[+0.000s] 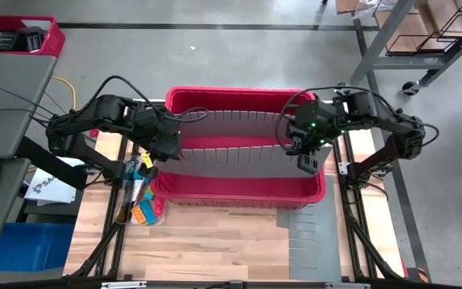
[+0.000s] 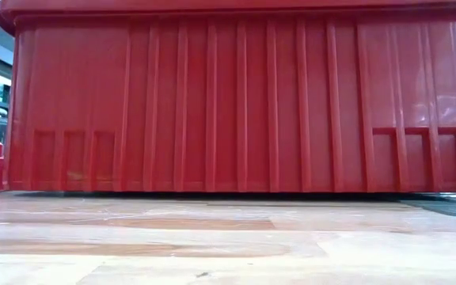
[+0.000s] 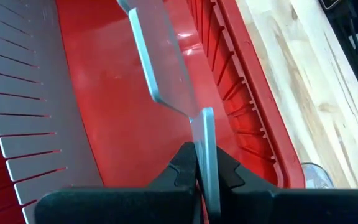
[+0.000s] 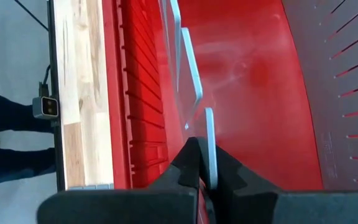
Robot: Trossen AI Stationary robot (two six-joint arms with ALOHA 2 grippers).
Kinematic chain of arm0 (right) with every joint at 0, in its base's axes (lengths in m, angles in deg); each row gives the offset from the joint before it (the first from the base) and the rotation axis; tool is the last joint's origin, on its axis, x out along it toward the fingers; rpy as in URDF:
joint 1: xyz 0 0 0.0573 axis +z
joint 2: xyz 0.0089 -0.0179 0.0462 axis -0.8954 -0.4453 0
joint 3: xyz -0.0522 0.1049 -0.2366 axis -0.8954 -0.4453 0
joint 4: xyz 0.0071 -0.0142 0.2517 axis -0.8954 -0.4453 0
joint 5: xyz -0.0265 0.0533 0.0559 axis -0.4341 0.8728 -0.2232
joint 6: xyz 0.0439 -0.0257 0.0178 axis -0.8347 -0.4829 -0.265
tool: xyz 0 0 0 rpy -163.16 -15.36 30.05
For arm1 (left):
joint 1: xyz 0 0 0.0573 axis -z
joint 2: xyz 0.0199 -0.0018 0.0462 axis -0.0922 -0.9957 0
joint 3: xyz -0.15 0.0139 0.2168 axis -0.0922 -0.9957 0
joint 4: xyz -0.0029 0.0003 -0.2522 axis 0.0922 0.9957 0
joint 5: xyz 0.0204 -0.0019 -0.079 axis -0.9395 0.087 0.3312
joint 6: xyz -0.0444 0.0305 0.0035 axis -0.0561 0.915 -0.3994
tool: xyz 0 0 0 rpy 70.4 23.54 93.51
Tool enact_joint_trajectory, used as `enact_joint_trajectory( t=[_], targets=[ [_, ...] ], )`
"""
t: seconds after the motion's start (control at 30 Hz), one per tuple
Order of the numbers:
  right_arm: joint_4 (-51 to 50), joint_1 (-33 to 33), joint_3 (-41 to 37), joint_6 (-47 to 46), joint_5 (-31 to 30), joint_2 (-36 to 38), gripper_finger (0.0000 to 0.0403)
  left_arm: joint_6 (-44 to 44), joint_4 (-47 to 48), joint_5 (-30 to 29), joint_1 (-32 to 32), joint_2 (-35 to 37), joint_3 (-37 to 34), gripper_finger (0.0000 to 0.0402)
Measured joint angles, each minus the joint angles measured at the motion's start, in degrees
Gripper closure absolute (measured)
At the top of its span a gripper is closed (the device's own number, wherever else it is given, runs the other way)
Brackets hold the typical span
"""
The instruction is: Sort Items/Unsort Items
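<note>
A: While clamped shut, held what, left gripper (image 1: 167, 151)?

B: Pinched the edge of a thin grey divider (image 1: 235, 158), inside the red bin (image 1: 239, 195) at its left end. No item in the grip.

A: And right gripper (image 1: 306, 156)?

B: Same, clenched on a thin grey plate edge, inside the bin's right end. Looked like one plate shared between both, running along the bin's length from one gripper to the other. Couldn't confirm from the wrist views, each seen edge-on only.

A: Where were the items (image 1: 141, 210)?

B: Outside the bin, just off its front-left corner, bunched in a clear tub (image 1: 123, 218). Orange, blue and yellow pieces visible. Pen-like sticks too small to make out for certain, long axis likewise.

A: None inside the bin?

B: None seen. Bare red floor and slotted grey walls in both wrist views.

A: Nearer arm?

B: Left, clearly. Lay just beside the bin's left end wall, forward of the left gripper. Well apart from the right gripper, across the whole bin.

A: Judgement on next move?

B: Probably seat or let go of the divider first, since neither gripper was free. Then left arm to the tub, out over the bin's left rim.

A: Anything else?

B: Spare slotted divider (image 1: 305, 233) flat on the table, off the bin's front-right corner.
</note>
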Motion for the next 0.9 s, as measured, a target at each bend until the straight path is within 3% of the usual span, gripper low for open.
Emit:
enact_joint_trajectory(
  t=[0.63, 0.9],
  targets=[
    [0.91, -0.15, -5.25, 3.69, -3.18, 0.0, 0.0403, 0.02, 0.0, -0.2, 0.0, -0.22, 0.0, 0.0401],
    [1.58, 0.07, -3.38, -0.99, -0.87, 0.11, 0.0403, -0.44, -0.04, -0.07, 0.0, -0.22, 0.0, 0.0401]
  ],
)
